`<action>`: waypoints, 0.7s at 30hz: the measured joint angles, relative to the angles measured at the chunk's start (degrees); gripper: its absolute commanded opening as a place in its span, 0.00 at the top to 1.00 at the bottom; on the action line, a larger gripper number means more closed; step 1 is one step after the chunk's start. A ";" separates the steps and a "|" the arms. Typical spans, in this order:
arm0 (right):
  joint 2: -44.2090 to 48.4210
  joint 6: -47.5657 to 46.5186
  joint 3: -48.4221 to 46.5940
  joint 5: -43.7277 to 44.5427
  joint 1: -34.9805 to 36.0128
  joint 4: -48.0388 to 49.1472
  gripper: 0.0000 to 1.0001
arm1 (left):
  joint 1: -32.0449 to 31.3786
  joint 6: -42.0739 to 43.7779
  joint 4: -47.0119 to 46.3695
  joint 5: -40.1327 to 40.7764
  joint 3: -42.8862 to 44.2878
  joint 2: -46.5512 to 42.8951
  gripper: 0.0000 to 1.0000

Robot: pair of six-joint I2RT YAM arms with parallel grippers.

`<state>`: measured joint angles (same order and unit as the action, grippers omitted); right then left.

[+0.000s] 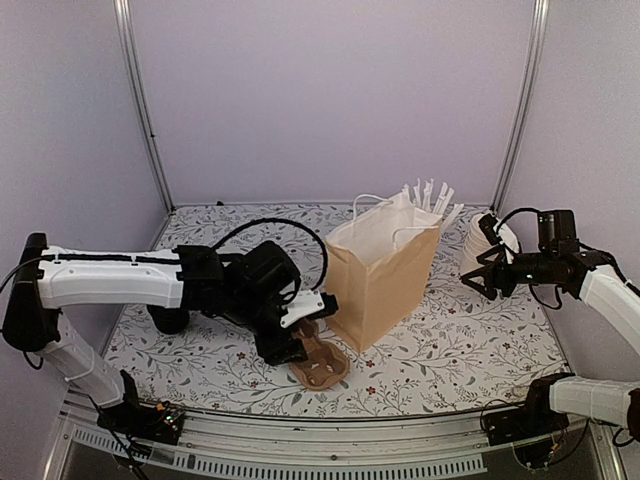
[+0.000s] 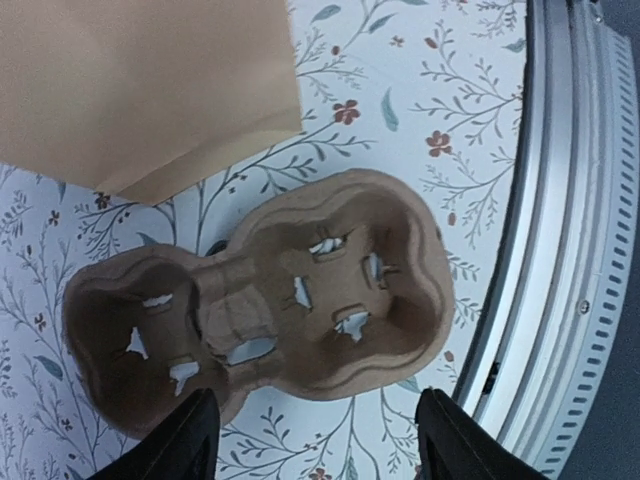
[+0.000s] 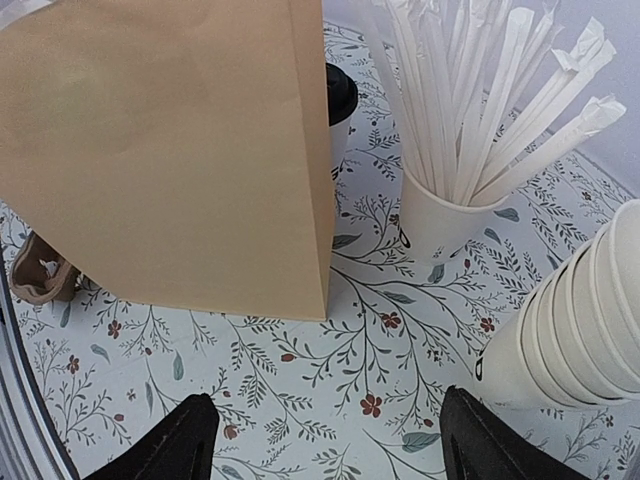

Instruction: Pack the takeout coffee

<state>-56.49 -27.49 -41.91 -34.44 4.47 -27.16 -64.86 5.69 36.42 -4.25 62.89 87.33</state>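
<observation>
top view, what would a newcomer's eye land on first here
The brown paper bag stands upright mid-table, white handles up. By its near left corner, an empty cardboard cup carrier lies below the open left gripper. Behind the bag, wrapped straws fan out of a white cup.

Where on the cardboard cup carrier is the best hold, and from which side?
Probably pinch the narrow waist between the two wells of the cup carrier, coming straight down from above. It lies flat with its empty wells facing up, and the waist looks like its slimmest span.
</observation>
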 measured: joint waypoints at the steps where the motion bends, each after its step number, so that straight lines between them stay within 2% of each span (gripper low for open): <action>1: 0.00 -0.02 0.00 -0.02 0.00 -0.07 0.20 | 1.86 0.44 0.63 -0.09 0.15 0.04 0.33; 6: 0.17 -0.17 0.00 -0.04 0.00 -0.26 0.20 | 11.76 1.38 1.79 1.44 0.66 1.07 0.41; 10: 0.17 -0.37 0.00 -0.07 0.00 -0.28 0.20 | 17.40 0.13 1.14 2.45 1.14 3.96 0.37; 21: 0.17 -0.42 0.00 -0.20 0.00 -0.31 0.20 | 20.81 -2.67 -2.45 5.01 3.02 12.52 0.34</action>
<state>-56.31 -27.90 -41.91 -34.63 4.47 -27.46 -44.05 3.03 33.98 0.75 65.91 99.85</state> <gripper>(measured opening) 0.797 0.664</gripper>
